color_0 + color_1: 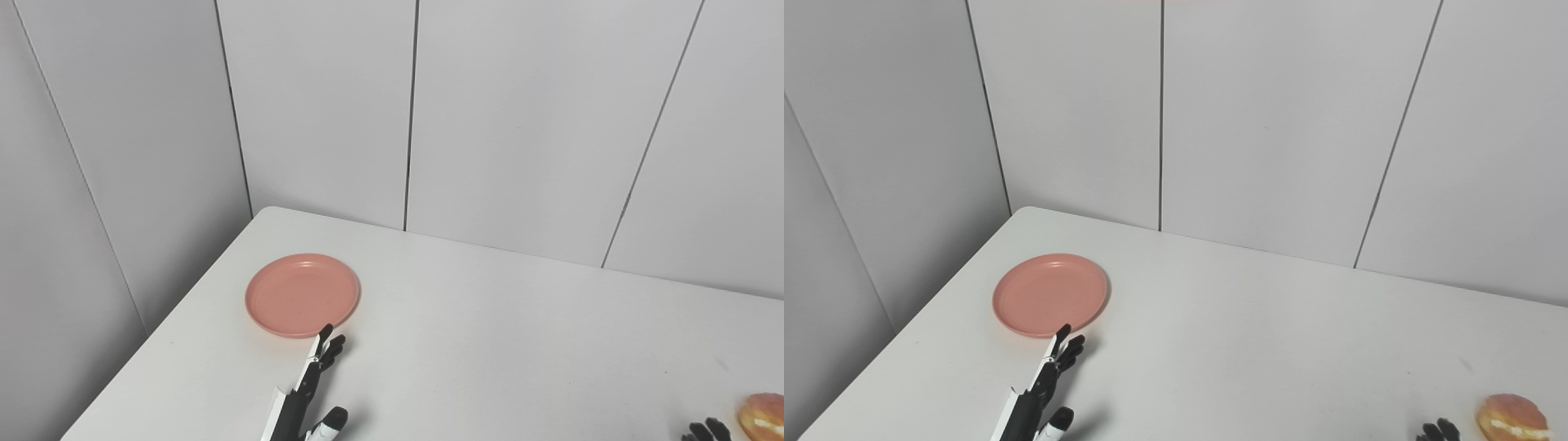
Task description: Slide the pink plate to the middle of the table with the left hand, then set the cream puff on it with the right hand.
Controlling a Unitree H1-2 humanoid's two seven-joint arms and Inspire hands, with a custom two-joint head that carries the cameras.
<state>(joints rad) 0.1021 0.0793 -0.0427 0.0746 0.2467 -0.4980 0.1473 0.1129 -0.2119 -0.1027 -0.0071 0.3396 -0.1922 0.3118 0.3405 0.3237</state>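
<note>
— Pink, that plate (302, 295): where does it lie?

— On the white desk (490, 343), toward the far left corner, flat and with nothing on it. It sits close to the desk's left edge and well apart from the right side.

— And the left robot hand (313, 380)?

— It comes in from the bottom edge, seen nearly edge-on, with the fingers (325, 335) stretched out toward the plate. The fingertips are right at the plate's near rim, just beside it or touching; I cannot tell which. The thumb (332, 420) sticks out lower down, apart from the fingers. It holds nothing, fingers extended and spread.

— Where is the cream puff (1512, 417)?

— Down at the near right of the desk, a golden-brown round bun with a pale cream line along its side. In the left eye view it is cut off by the picture's right edge; the right eye view shows its full width, but the bottom edge cuts off its underside.

— The right robot hand (1439, 431)?

— Only a few dark fingertips poke up at the bottom edge, just left of the cream puff and not touching it. Whether its fingers are apart or closed I cannot tell.

— Behind it all?

— Grey wall panels (1262, 122) with dark vertical seams.
</note>
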